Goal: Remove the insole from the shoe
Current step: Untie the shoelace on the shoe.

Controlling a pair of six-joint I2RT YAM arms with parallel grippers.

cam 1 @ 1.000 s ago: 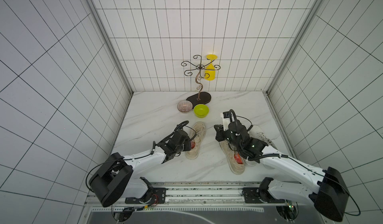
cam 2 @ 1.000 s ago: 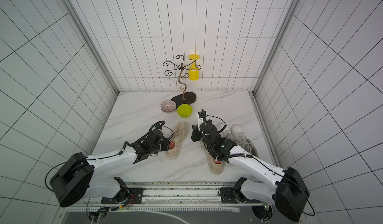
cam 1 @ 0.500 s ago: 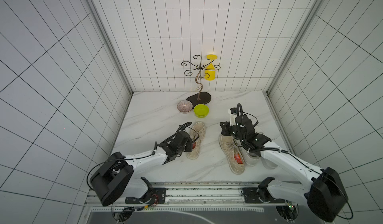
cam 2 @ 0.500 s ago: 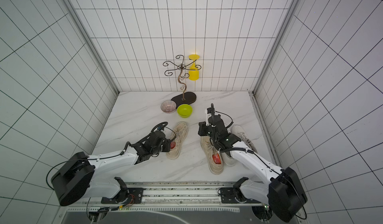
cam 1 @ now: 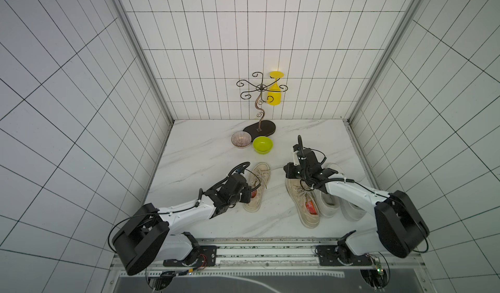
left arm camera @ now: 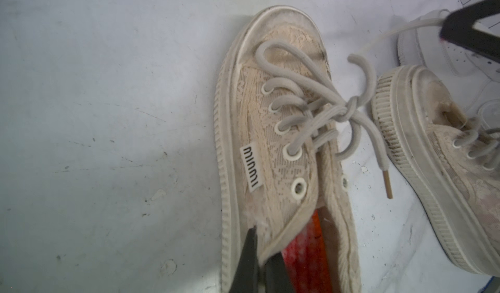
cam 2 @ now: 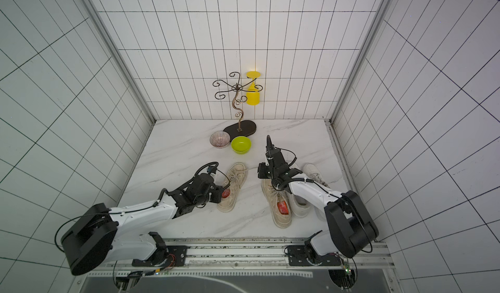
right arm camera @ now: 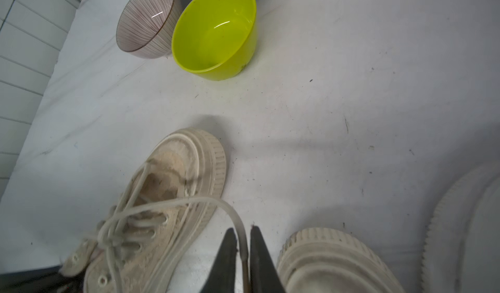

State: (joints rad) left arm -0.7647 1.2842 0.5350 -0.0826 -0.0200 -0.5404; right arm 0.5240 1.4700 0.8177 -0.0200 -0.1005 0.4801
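Insole [left arm camera: 311, 251], red: inside beige shoe [left arm camera: 270, 131], which lies on the surface [left arm camera: 108, 115]. Left tool [left arm camera: 259, 251]: closed tight, pinching the shoe's side wall, one finger inside over the insole. Lace [right arm camera: 189, 201]: runs rightward from the shoe. Right tool [right arm camera: 241, 230]: slightly parted, lace end between its fingers.

Beige laced shoe [left arm camera: 270, 142] upright, collar pinched in left gripper [left arm camera: 261, 253]; red insole [left arm camera: 305, 259] lies inside, beside the inner finger.
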